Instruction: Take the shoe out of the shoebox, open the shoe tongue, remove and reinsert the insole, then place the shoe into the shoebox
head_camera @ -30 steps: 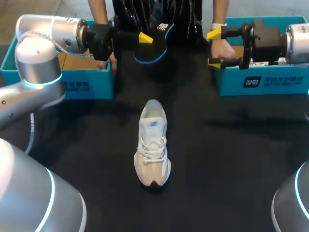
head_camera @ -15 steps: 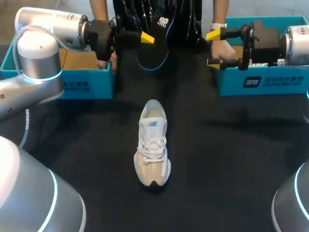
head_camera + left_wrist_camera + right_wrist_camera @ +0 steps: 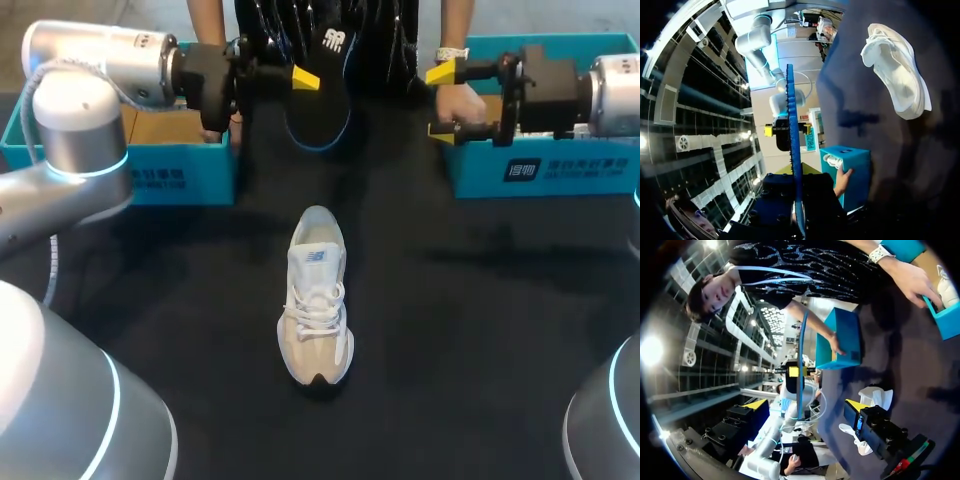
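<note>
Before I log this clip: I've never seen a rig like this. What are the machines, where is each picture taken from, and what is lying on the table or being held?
These are two robot arms at a black table. One picture looks down from above and behind them. The two round ones come from a camera on each wrist. The left gripper is shut on a dark insole, holding it in the air. The right gripper is open and holds nothing. A white shoe lies mid-table. A person across the table has one hand on the left shoebox and the other hand on the right shoebox.
</note>
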Robot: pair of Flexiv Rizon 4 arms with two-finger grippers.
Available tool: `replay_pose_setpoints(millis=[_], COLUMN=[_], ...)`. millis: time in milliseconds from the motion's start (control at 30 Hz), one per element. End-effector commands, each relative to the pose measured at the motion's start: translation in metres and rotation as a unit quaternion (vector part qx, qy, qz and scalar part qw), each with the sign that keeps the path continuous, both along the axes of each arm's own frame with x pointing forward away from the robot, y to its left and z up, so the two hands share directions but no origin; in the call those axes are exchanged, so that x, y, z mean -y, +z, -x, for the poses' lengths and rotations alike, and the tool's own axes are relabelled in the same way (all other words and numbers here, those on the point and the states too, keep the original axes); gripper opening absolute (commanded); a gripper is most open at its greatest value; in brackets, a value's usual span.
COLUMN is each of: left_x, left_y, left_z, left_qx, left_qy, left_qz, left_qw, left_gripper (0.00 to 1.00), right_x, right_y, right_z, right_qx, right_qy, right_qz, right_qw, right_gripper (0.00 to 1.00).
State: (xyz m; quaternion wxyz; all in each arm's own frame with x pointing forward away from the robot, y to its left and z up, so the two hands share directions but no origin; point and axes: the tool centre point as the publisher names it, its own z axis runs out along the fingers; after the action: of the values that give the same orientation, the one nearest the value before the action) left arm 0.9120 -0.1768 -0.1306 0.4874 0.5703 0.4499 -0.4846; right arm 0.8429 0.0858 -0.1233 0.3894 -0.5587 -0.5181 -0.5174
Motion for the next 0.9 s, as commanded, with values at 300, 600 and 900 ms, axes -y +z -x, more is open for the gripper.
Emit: replay_pose_setpoints(millis=[300, 600, 900], left_x=[0.024, 0.039, 0.051], left_y=[-0.001, -0.006, -0.004], left_z=[0.007, 0.015, 0.017], left_qx=[-0.003, -0.006, -0.008], left_qy=[0.031, 0.031, 0.033], left_qz=[0.028, 0.036, 0.054], left_qw=[0.999, 0.999, 0.998], left_gripper=[0.0, 0.0, 0.0], right_x=[-0.027, -0.044, -0.057], right_y=[-0.003, -0.004, -0.006], right_z=[-0.004, -0.006, -0.005], right_qx=[-0.007, -0.019, -0.023], right_qy=[0.009, 0.041, 0.057], right_qz=[0.001, 0.004, 0.005], right_qw=[1.0, 0.999, 0.998], right_gripper=[1.0, 1.0, 1.0])
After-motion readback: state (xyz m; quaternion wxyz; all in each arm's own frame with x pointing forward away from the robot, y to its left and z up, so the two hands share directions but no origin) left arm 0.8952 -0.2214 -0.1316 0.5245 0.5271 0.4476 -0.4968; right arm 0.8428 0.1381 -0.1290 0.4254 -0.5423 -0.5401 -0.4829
